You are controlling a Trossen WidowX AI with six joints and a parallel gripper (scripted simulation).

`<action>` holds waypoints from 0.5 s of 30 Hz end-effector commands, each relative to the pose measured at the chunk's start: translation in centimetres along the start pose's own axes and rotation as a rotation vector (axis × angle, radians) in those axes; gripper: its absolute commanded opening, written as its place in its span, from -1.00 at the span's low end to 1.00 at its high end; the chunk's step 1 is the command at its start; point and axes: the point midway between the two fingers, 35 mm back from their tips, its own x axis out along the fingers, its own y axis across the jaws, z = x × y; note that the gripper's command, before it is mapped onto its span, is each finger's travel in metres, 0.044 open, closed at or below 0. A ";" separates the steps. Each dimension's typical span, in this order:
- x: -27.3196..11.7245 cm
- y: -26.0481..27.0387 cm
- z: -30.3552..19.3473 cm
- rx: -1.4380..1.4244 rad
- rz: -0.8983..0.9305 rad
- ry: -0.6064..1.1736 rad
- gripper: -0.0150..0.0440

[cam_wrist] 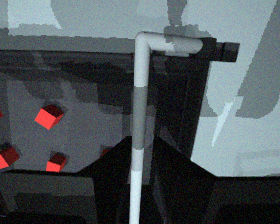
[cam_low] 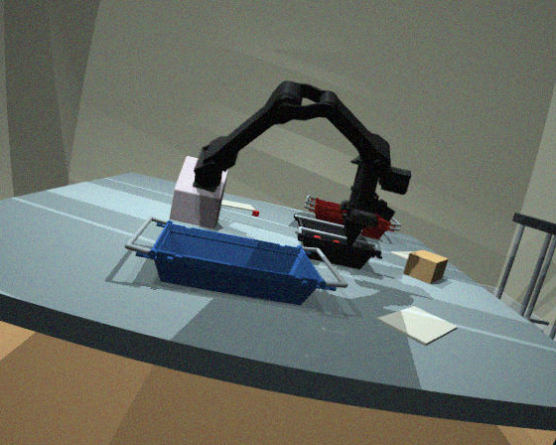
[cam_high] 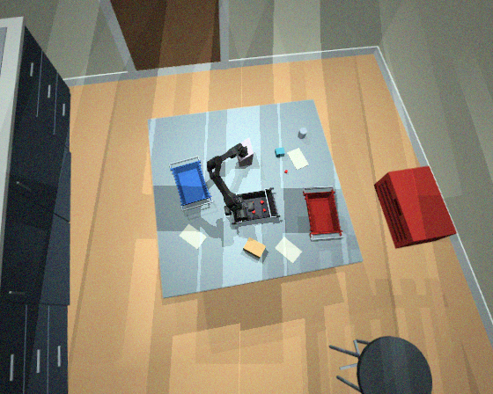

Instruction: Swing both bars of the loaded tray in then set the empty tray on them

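The black loaded tray (cam_high: pixel 249 197) (cam_low: pixel 330 254) (cam_wrist: pixel 183 105) stands mid-table with several red blocks (cam_high: pixel 261 202) (cam_wrist: pixel 48 117) inside. My gripper (cam_high: pixel 234 211) (cam_low: pixel 353 239) (cam_wrist: pixel 142 141) is at the tray's left end, part open around its grey wire bar (cam_wrist: pixel 141 80). The bar runs up between my fingers over the tray's dark inside, close to the end wall. The other bar (cam_high: pixel 275 203) lies at the tray's right end. An empty blue tray (cam_high: pixel 190 185) (cam_low: pixel 230 263) lies to the left with its bars out. An empty red tray (cam_high: pixel 322 214) (cam_low: pixel 330 211) lies to the right.
A pink box (cam_high: pixel 246 155) (cam_low: pixel 197 201) stands at the arm's base. A tan box (cam_high: pixel 253 247) (cam_low: pixel 425 265), cream sheets (cam_high: pixel 193 236) (cam_low: pixel 419 324), a cyan cube (cam_high: pixel 279 152), a grey cylinder (cam_high: pixel 303 133) and a loose red block (cam_high: pixel 286 171) (cam_low: pixel 255 213) lie on the table.
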 end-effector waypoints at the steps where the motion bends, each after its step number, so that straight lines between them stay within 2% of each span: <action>1: -0.7 0.1 0.1 0.002 -0.006 -0.001 -0.20; 8: -4.3 -0.4 0.2 0.002 -0.005 -0.001 -0.20; 15: -3.5 0.0 0.1 -0.009 -0.001 0.003 -0.20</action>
